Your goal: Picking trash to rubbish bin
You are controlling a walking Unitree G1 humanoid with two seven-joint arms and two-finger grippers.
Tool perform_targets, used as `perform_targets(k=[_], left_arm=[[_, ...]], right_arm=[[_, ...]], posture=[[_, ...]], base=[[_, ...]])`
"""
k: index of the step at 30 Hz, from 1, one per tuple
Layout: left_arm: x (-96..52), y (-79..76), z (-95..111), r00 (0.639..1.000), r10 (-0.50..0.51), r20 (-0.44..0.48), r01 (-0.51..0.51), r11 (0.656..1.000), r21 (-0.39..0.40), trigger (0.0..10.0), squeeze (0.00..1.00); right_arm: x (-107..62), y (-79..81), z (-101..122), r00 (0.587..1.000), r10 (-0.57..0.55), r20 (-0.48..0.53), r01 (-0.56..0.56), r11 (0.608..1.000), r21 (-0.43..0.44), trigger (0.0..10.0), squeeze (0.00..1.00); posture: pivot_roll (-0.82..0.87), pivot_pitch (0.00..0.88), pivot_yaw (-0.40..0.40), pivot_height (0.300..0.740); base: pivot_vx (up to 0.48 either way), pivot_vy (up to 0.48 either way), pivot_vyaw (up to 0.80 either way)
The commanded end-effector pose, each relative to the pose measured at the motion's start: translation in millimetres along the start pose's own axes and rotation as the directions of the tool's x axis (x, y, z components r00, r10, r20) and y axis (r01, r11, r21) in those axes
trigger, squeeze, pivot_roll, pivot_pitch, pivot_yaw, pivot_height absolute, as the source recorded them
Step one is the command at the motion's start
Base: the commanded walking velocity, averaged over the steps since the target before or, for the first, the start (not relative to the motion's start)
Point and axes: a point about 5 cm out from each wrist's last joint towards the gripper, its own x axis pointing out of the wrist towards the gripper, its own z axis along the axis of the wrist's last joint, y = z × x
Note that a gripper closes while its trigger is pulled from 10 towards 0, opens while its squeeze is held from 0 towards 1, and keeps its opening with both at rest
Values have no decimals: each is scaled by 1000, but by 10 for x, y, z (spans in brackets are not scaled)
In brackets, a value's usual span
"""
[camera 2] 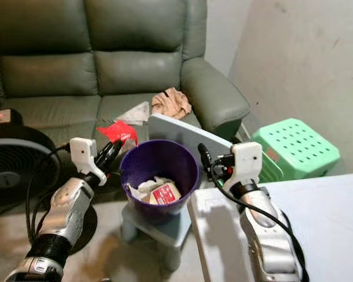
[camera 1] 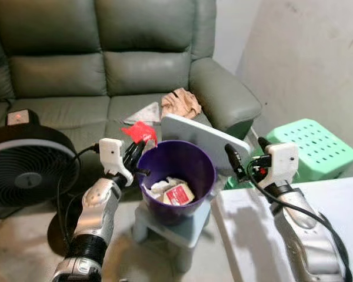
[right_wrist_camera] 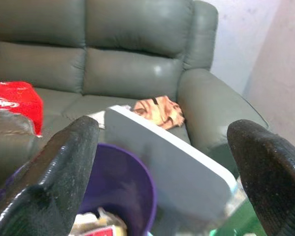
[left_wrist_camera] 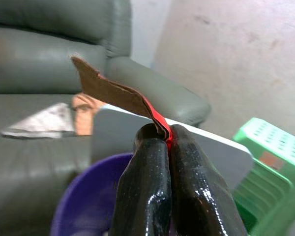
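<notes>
Left wrist view showed the left gripper point(left_wrist_camera: 166, 140) with its two black fingers pressed together on a flat red carton point(left_wrist_camera: 119, 94), brown on its inner face. The carton's long axis ran out from the fingertips and upward, its free end pointing toward the grey sofa point(camera 1: 106, 64).

From the head cameras, the carton point(camera 1: 140, 132) hung just above the far left rim of the purple bin point(camera 1: 203, 188), not yet inside it. The bin stood on a small pale stool point(camera 1: 188, 232) in front of the sofa and held crumpled white paper point(camera 1: 159, 188) and a red-and-white packet point(camera 1: 179, 194) at the bottom. A grey-white board point(camera 1: 206, 138) leaned behind the bin's far rim.

The right gripper point(camera 1: 247, 157) hovered just beside the bin's right rim with its fingers spread wide and nothing between them, above the corner of a white table point(camera 1: 317, 205).

A black fan point(camera 1: 23, 167) stood to the left, a green plastic stool point(camera 1: 312, 144) to the right, and a crumpled tan cloth point(camera 1: 181, 103) and a sheet of paper point(camera 1: 144, 113) lay on the sofa seat.
</notes>
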Motion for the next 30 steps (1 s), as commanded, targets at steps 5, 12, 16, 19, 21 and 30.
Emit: perform_targets(k=[5,12,16,19,21,30], left_arm=[[140,-197,55,993,-120,23,120,993,-9,10000,0],[250,-276,117,983,-179,36,180,983,-39,10000,0],[279,-287,160,980,-193,43,194,981,-18,10000,0],[255,-248,189,978,-202,54,203,979,-11,10000,0],[245,-238,191,978,-203,55,204,979,-9,10000,0],[217,-159,166,983,-174,65,175,984,-18,10000,0]], right_arm=[[-285,11,151,990,134,-41,-136,989,-63,10000,0],[-550,139,232,960,259,-107,-266,963,-50,10000,0],[-603,173,265,951,283,-121,-289,957,-37,10000,0],[-608,194,302,948,293,-120,-298,954,-26,10000,0],[-606,199,312,947,298,-117,-302,953,-20,10000,0],[-641,233,385,931,335,-145,-332,942,40,10000,757]], posture=[[-167,261,-172,715],[-225,309,-224,715],[-233,315,-235,715],[-237,315,-240,715],[-239,314,-243,715],[-219,302,-243,715]], base=[[0,0,0],[0,0,0],[0,0,0],[0,0,0],[0,0,0],[0,0,0]])
